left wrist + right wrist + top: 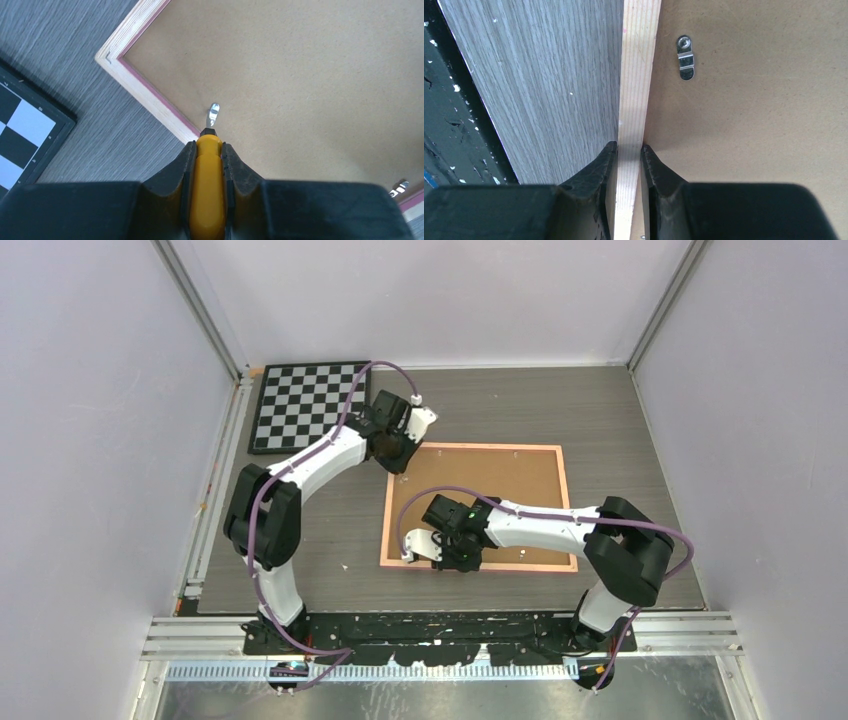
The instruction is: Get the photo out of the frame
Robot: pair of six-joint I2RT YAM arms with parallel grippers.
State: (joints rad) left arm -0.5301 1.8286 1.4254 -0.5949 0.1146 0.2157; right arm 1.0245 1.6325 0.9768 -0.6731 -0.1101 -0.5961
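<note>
Two fingers (600, 167) of the right end effector (628, 156) straddle the frame's (635, 75) border.

Cannot see the front of the frame (520, 475), lying face down; cannot name the orange tool (207, 195), cropped below; barely glimpse one clip (398, 188) behind the left gripper (207, 146)

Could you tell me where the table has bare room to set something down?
Most room: beyond the frame, between the chessboard and right wall. A narrower strip runs along its right side. Crowded: the frame's left end, where the left gripper holds a yellow tool and the right gripper grips it.
</note>
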